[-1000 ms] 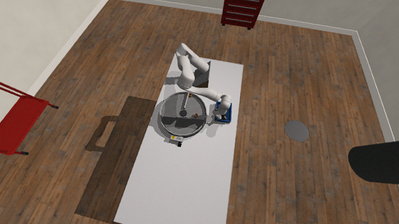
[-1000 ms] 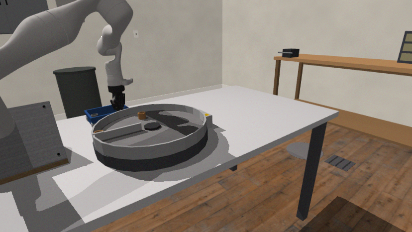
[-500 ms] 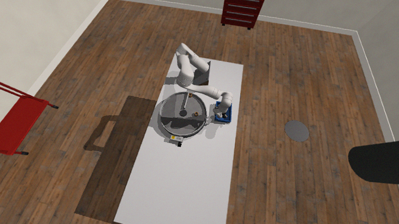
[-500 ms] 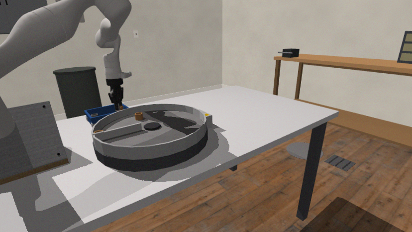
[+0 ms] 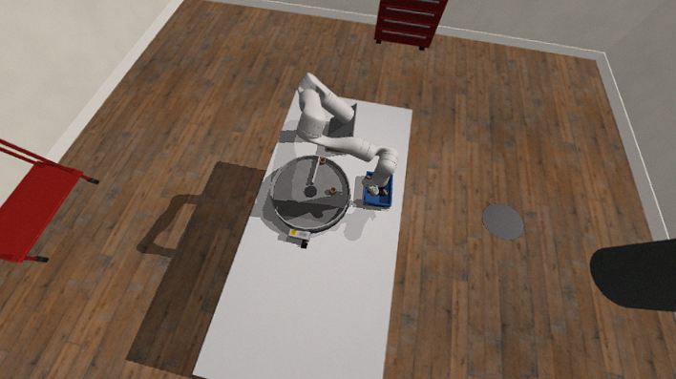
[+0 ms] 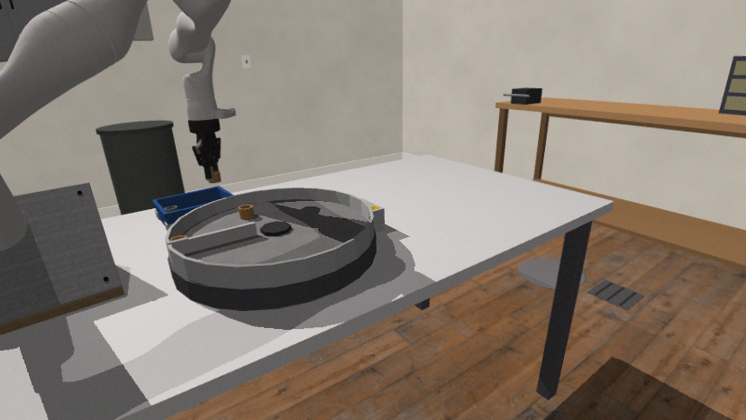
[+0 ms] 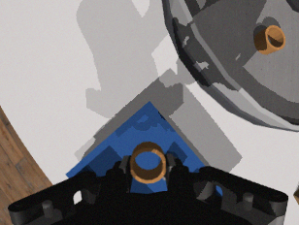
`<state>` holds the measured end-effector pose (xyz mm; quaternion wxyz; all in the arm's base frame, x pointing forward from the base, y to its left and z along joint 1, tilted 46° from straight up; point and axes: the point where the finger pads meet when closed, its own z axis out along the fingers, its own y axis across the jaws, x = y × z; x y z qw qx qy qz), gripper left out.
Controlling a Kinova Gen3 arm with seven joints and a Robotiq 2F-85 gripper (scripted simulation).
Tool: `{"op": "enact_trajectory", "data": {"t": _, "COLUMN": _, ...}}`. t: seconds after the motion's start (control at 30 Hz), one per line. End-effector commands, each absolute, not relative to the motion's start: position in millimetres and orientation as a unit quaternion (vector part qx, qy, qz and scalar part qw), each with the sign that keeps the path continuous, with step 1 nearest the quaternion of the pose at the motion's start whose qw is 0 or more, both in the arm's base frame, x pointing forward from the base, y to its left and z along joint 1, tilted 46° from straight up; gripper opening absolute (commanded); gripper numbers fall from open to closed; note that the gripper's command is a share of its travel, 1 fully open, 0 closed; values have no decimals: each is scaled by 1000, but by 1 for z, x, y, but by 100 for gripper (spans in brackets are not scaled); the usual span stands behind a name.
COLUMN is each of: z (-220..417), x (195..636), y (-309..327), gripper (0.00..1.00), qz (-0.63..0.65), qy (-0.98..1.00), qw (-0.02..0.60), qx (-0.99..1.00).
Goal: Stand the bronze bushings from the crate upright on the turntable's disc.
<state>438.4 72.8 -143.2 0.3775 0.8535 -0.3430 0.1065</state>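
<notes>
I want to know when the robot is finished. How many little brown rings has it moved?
Two bronze rings are on the turntable already: one near the hub, upright, and one by the rim. A third ring is in the gripper, lifted above the blue crate. It must still set that one down on the disc. What remains in the crate is hard to see.

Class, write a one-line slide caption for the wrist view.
Black gripper holds a bronze bushing above the blue crate, beside the grey turntable.

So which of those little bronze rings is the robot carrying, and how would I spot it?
Find the blue crate beside the big round turntable. Just above it hangs the gripper, shut on a bronze bushing. Unlike the two bronze ones standing on the disc, this one is in the air.
</notes>
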Motion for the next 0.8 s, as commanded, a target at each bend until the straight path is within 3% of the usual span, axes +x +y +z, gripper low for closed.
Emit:
{"op": "enact_trajectory", "data": {"t": 0.0, "z": -135, "x": 443, "y": 82, "gripper": 0, "qz": 111, "qy": -342, "qw": 373, "qx": 855}}
{"op": "enact_trajectory", "data": {"t": 0.77, "z": -131, "x": 443, "y": 87, "gripper": 0, "qz": 111, "qy": -342, "qw": 373, "qx": 855}}
